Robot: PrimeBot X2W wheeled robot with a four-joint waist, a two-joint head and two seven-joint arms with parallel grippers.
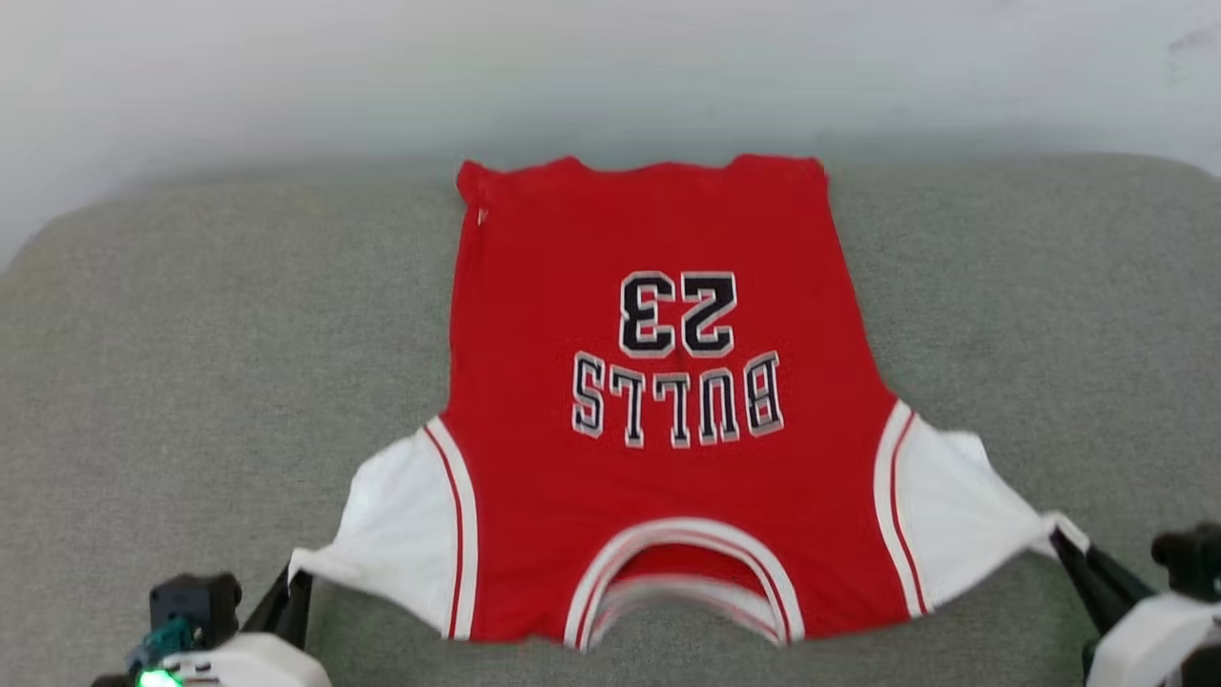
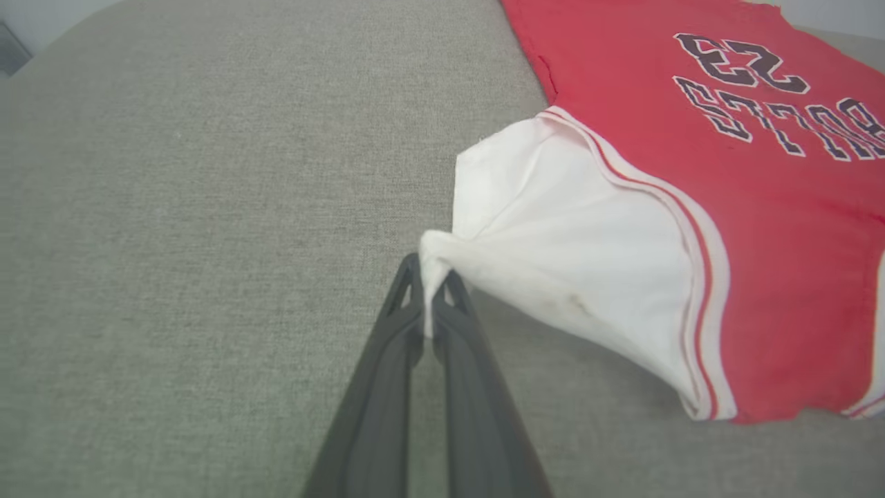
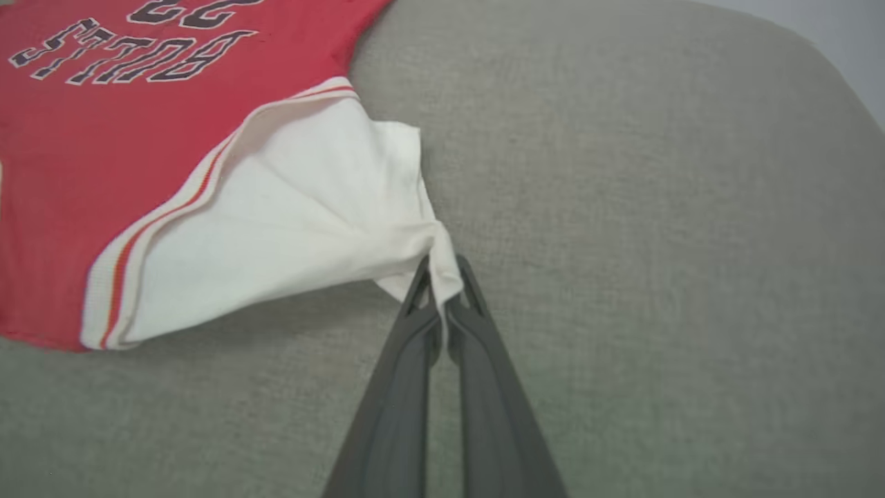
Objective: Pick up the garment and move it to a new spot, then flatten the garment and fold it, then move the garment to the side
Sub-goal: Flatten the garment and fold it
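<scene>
Garment (image 1: 534,315) spread on cushion (image 1: 191,363); left gripper (image 2: 432,273), right gripper (image 3: 442,266) pinch sleeves (image 1: 401,515).

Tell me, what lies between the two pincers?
The jersey: the left pincer and right pincer each pinch a white sleeve tip, so its collar end spans the gap, as the head view shows.

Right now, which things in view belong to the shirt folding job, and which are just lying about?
Job in hand:
- garment, spread out, print up
- left end effector, shut on one white sleeve tip
- right end effector, shut on the other sleeve tip

Just there:
- grey fabric surface under the garment
- pale wall behind
</scene>
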